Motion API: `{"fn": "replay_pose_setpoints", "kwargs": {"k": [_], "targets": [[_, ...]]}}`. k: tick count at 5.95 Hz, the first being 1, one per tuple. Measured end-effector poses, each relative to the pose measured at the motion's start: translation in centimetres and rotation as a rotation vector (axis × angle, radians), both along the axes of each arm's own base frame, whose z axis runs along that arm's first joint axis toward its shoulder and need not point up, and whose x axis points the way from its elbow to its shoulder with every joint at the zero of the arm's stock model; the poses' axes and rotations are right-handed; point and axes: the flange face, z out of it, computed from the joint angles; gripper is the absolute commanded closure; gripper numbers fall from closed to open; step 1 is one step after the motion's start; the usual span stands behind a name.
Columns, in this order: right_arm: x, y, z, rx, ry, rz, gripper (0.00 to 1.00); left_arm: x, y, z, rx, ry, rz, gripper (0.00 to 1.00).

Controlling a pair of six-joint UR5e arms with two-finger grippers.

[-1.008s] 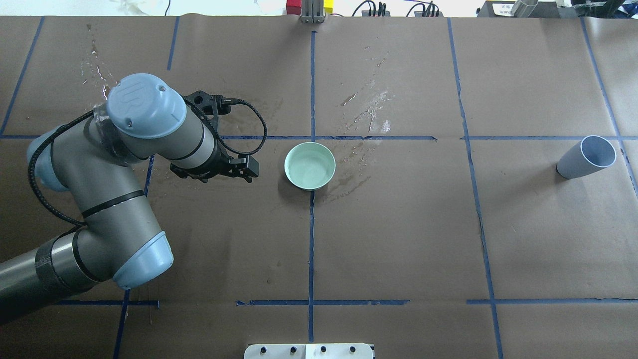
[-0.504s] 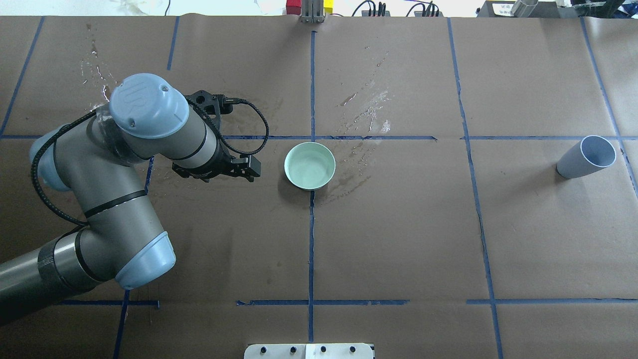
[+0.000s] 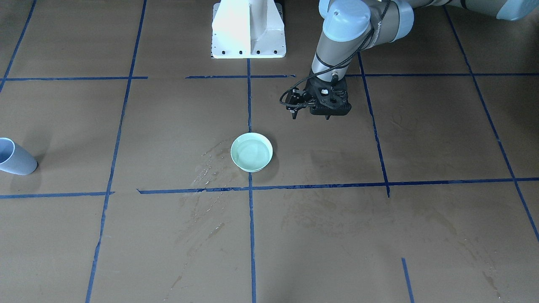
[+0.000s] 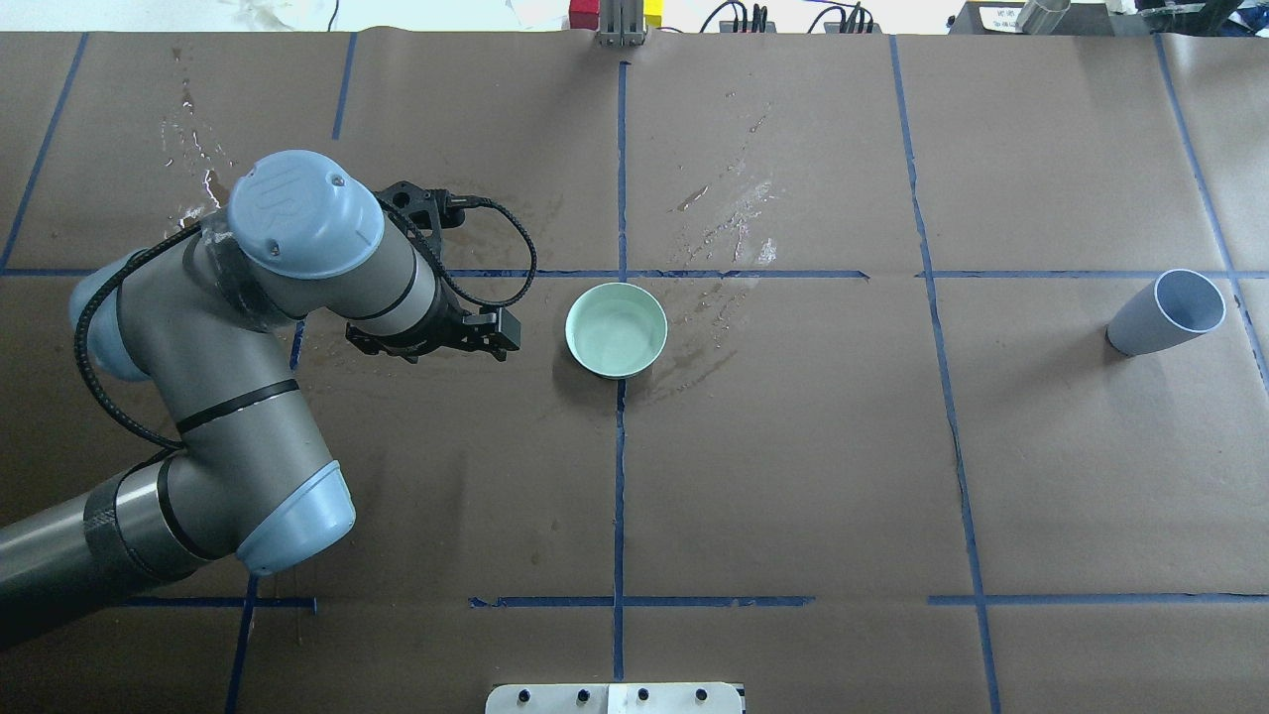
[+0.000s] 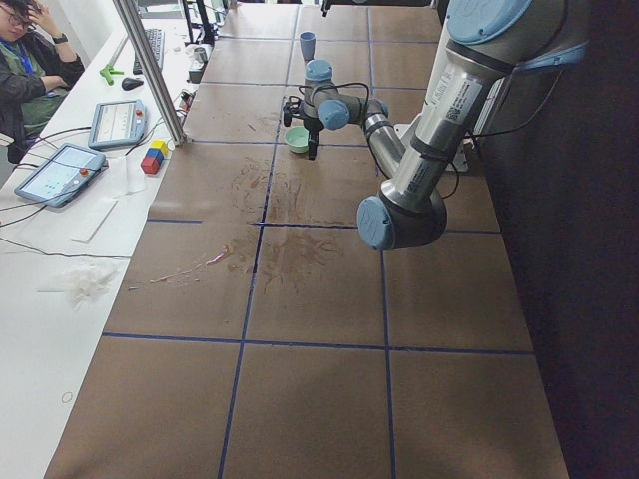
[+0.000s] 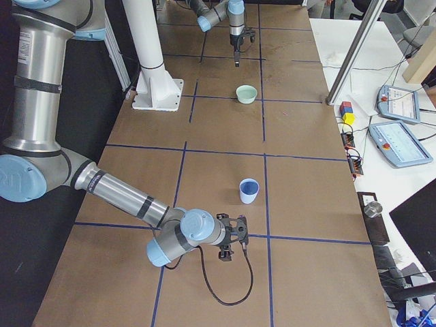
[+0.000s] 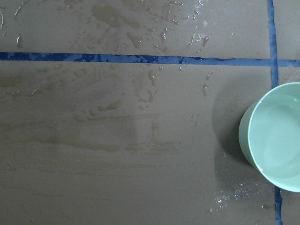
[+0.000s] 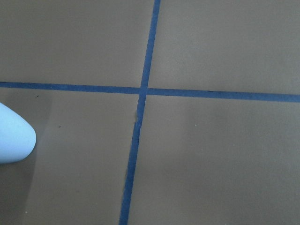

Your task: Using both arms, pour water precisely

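A mint green bowl point(image 4: 616, 329) stands at the table's middle with clear water point(image 3: 252, 154) in it. It also shows at the right edge of the left wrist view point(image 7: 274, 136). My left gripper point(image 4: 466, 337) hangs pointing down a little to the left of the bowl, above the table, and it looks open and empty point(image 3: 313, 114). A pale blue cup point(image 4: 1165, 314) stands far right. My right gripper point(image 6: 231, 245) shows only in the exterior right view, low beside the cup point(image 6: 249, 191), and it looks open. The cup's edge shows in the right wrist view point(image 8: 11, 136).
Brown paper with a blue tape grid covers the table. Wet streaks lie behind the bowl point(image 4: 734, 223) and at the far left point(image 4: 193, 159). The white pedestal point(image 3: 248, 29) stands at the robot's edge. Tablets and coloured blocks point(image 6: 347, 112) lie past the far edge.
My left arm has hardly moved. The bowl and the cup have not moved.
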Motion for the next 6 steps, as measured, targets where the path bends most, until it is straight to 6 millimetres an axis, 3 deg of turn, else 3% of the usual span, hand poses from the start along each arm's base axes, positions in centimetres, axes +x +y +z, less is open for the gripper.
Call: {"fn": "replay_pose_setpoints", "kwargs": {"k": [3,6], "targets": [[1.1,-2.1,-2.6,-0.021,0.089,-0.035,0.0,0.4,0.1,0.3,0.005,-0.011,-0.006,0.0],[6.8,-4.9,-8.5,-0.13,0.18,-0.167,0.0,1.0,0.1,0.3,0.007,-0.018,-0.011,0.0]]}}
